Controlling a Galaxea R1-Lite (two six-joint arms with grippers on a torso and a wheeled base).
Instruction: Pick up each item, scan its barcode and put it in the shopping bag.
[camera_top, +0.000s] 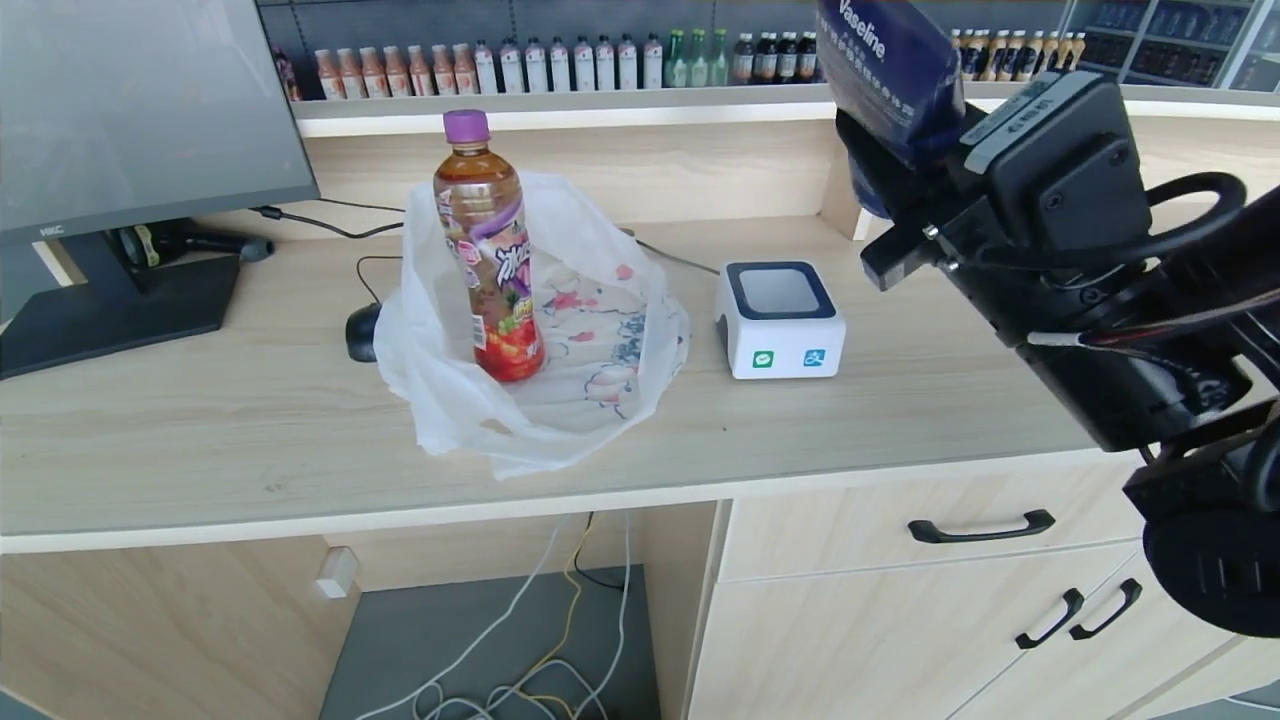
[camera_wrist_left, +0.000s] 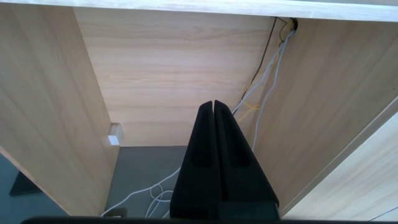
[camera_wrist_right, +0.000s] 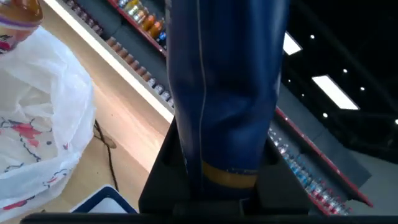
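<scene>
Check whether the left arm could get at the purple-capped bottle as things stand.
Probably not directly. The left arm, jaws shut, sits in front of the opening under the counter, facing the back panel. The countertop lies between it and the bottle standing above.

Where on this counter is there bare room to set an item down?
Widest bare patch: counter between the monitor base and the shopping bag, out to the front edge. Another lies right of the scanner, near the right gripper holding the blue tube. Crowded: the bag with its bottle, the mouse beside it, the narrow gap to the scanner.
</scene>
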